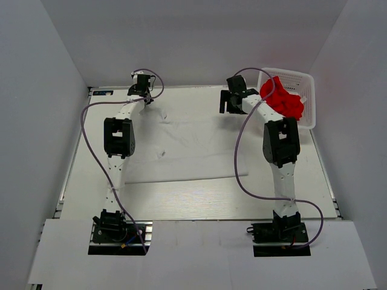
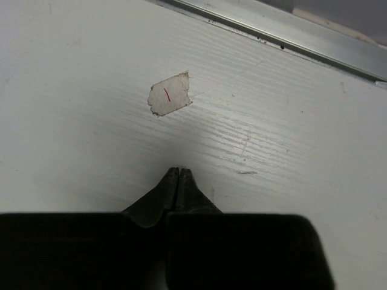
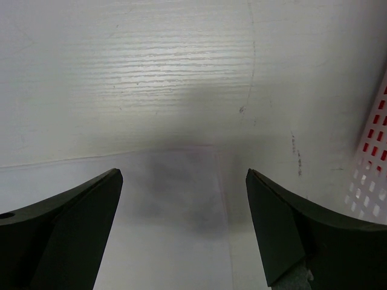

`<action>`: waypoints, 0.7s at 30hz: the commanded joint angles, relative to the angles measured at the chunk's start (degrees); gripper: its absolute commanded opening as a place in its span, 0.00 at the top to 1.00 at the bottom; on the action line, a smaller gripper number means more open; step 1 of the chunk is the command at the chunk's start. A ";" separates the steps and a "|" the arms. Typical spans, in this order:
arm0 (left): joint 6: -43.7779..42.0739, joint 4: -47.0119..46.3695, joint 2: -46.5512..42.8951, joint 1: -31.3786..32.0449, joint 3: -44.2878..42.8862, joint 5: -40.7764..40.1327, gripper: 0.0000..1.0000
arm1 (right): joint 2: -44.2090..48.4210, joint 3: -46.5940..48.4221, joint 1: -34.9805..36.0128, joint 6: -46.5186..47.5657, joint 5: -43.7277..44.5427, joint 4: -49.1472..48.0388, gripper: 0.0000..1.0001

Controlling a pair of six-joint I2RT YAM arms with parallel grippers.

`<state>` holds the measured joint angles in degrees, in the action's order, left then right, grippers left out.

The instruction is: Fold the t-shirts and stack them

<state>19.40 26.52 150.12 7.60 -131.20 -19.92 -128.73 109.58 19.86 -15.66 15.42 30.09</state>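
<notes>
White t-shirt (image 1: 187, 151) lies spread flat mid-table, its near edge running left to right. Its outline is hard to trace against the white table (image 1: 199, 202), so the long axis is unclear. Red t-shirt (image 1: 282, 99) is bunched in the basket (image 1: 308, 84) at the far right corner, with no clear axis. Left gripper (image 2: 178, 173) has its jaws pressed together; I cannot tell if cloth is pinched. Right gripper (image 3: 181, 175) gapes wide, holding nothing.

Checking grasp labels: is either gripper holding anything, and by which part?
Right gripper open, holding nothing. Left gripper shut at the far corner of the white t-shirt; whether cloth is pinched cannot be told.
</notes>
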 commanded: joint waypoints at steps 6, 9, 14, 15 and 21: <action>-1.82 -0.51 -5.02 -0.30 6.20 3.22 1.00 | -5.30 4.24 -0.08 -5.34 1.19 -2.57 0.16; -1.82 -0.51 -6.69 -0.30 7.01 1.12 1.00 | -7.32 5.11 -0.08 -5.96 1.37 -3.02 0.25; -1.82 -0.51 -9.23 -0.30 8.76 -0.12 1.00 | -8.47 5.30 -0.17 -7.63 0.66 -2.22 0.58; -2.60 -1.20 -9.76 -0.30 9.29 -0.12 1.00 | -8.21 5.12 -0.08 -7.89 0.66 -2.22 0.64; -2.61 -1.83 -13.27 -0.30 12.46 -0.12 1.00 | -4.52 1.35 0.18 -8.86 2.24 -3.98 1.00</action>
<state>17.39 23.62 143.46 7.55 -120.05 -19.51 -136.49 112.66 19.90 -23.42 16.43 27.83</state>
